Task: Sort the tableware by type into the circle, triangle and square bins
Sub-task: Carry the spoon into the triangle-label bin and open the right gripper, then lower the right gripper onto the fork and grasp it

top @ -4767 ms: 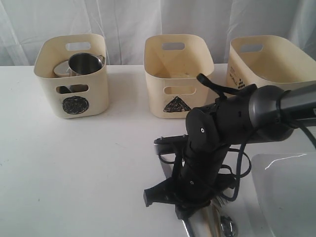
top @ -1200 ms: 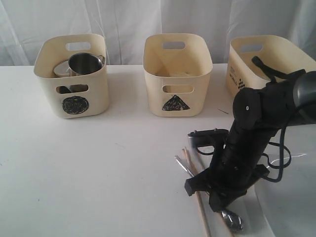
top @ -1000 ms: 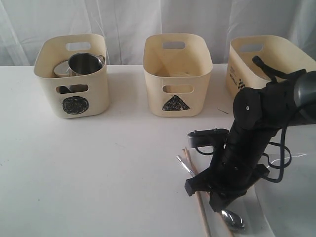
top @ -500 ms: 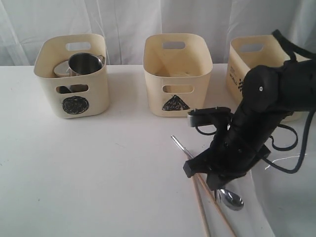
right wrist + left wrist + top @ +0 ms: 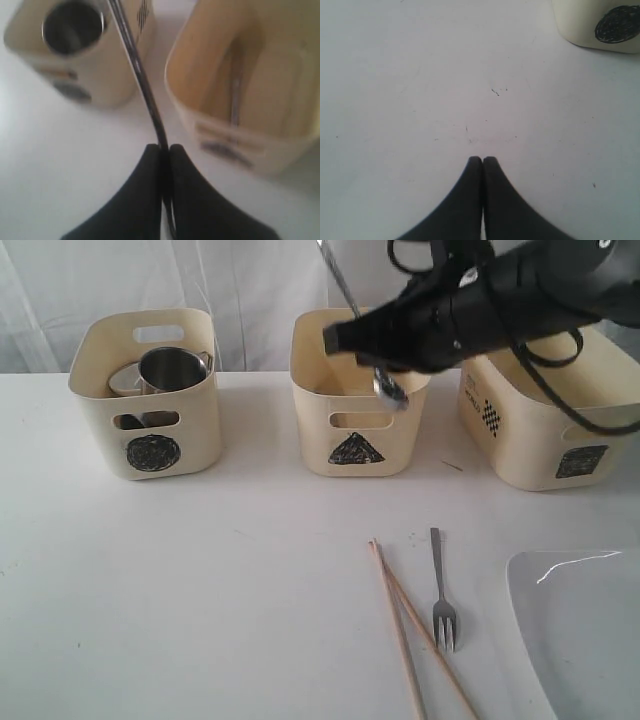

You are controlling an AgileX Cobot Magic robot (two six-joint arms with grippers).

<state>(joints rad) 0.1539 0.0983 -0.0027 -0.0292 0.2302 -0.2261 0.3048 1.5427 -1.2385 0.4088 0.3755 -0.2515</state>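
My right gripper (image 5: 360,335) hangs above the triangle bin (image 5: 360,430), shut on the steel spoon (image 5: 388,386). The spoon's bowl hangs at the bin's front rim and its handle points up. In the right wrist view the spoon handle (image 5: 135,65) runs out from between the closed tips of the right gripper (image 5: 162,147), beside the triangle bin (image 5: 200,60), which holds a steel utensil (image 5: 235,95). The circle bin (image 5: 145,430) holds a steel mug (image 5: 170,368). On the table lie a fork (image 5: 440,585) and wooden chopsticks (image 5: 405,630). My left gripper (image 5: 482,159) is shut and empty over bare table.
The wider square bin (image 5: 545,430) stands at the back right. A large white plate (image 5: 580,630) lies at the front right corner, next to the fork. A corner of the circle bin (image 5: 600,25) shows in the left wrist view.
My right gripper has risen from the table beside the plate, carrying the spoon up and back over the triangle bin. The fork and chopsticks are now uncovered.
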